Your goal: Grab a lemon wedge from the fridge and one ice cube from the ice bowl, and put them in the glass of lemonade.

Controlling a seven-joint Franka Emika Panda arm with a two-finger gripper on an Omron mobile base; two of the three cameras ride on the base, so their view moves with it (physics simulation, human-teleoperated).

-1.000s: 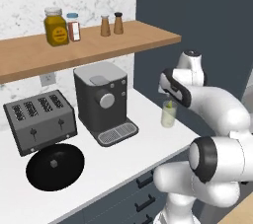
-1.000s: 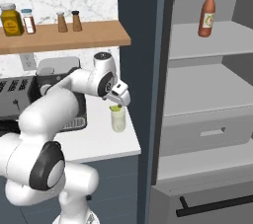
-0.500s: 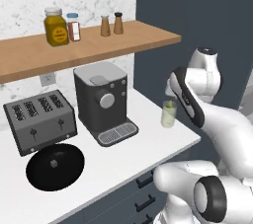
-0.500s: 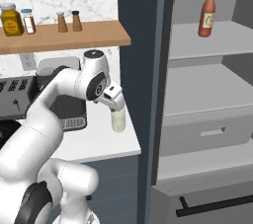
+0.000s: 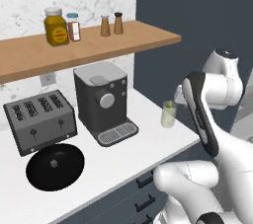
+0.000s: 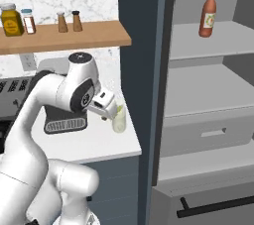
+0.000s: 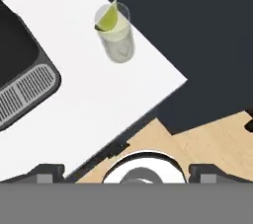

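Observation:
The glass of lemonade [image 7: 117,38] stands near the counter's right corner, also seen in the left base view [image 5: 168,115] and the right base view [image 6: 119,120]. A yellow-green lemon wedge [image 7: 108,18] rests in its mouth. My gripper [image 7: 126,171] is open with nothing between its fingertips [image 7: 47,171]. It hovers above and just left of the glass [image 6: 108,109], apart from it. The fridge [image 6: 208,90] stands open to the right of the counter, showing pale grey shelves. The black ice bowl, with an ice cube in it, is on the counter in front of the toaster.
A dark coffee machine [image 5: 101,99], a toaster [image 5: 39,119] and the round black ice bowl [image 5: 54,166] share the white counter [image 5: 138,149]. A wooden shelf [image 5: 99,45] above holds jars and shakers. A red bottle [image 6: 208,8] stands on the fridge's top shelf.
The arm has swung its elbow around and the hand has drifted slightly left of the glass. The jaws stayed open, and the glass with the wedge has not moved.

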